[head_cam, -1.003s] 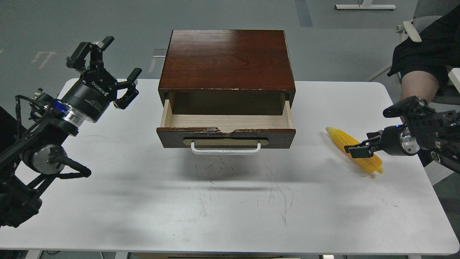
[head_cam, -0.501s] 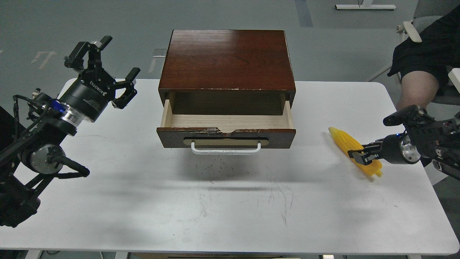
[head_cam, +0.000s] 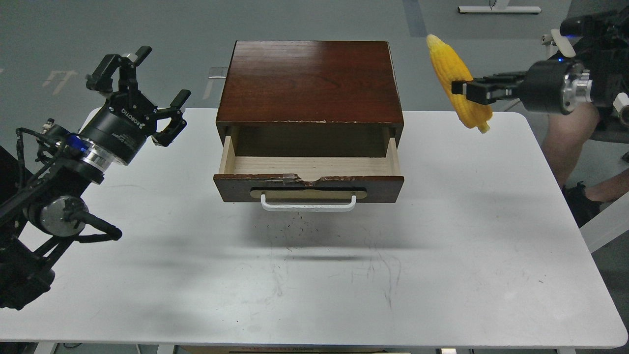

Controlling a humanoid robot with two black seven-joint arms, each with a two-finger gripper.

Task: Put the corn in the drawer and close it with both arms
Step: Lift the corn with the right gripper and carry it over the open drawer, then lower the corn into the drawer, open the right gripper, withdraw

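The yellow corn (head_cam: 457, 78) hangs in the air to the right of the brown wooden box (head_cam: 309, 81), tip up, tilted. My right gripper (head_cam: 464, 90) is shut on its middle, coming in from the right. The drawer (head_cam: 308, 167) stands pulled out, its pale inside bare, with the white handle (head_cam: 308, 202) at the front. My left gripper (head_cam: 142, 83) is open and empty, held above the table's left side, to the left of the box.
The white table (head_cam: 314, 275) carries the box at its middle back. A seated person (head_cam: 580, 147) is past the table's right edge, close behind my right arm.
My right gripper closed on the corn and lifted it from the table, up and slightly left, to beside the box's top. The left arm barely moved.
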